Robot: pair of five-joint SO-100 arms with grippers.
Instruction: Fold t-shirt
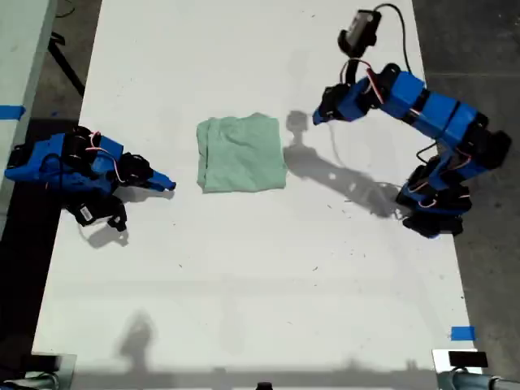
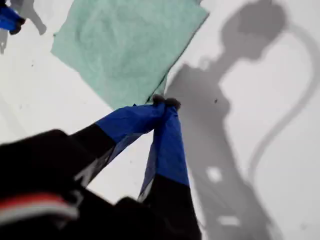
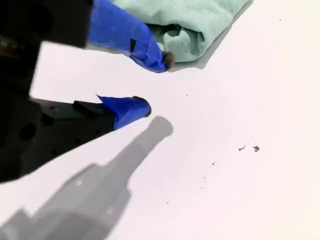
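Observation:
The pale mint-green t-shirt point(image 1: 241, 153) lies folded into a rough square in the middle of the white table point(image 1: 244, 284). My first gripper point(image 1: 315, 118) hangs above the table just off the shirt's edge on the exterior view's right. Its fingertips point(image 2: 166, 102) are shut together with nothing between them, beside the t-shirt point(image 2: 125, 45). My second gripper point(image 1: 166, 185) lies low on the table at the exterior view's left, a short gap from the shirt. It is open point(image 3: 156, 83) and empty, with one fingertip close to a corner of the t-shirt point(image 3: 190, 25).
Blue tape marks point(image 1: 463, 333) sit at the table's near corner on the exterior view's right and on a side surface point(image 1: 10, 112) at its left. The first arm's base point(image 1: 435, 211) stands at the table's edge on the exterior view's right. Dark floor borders both sides.

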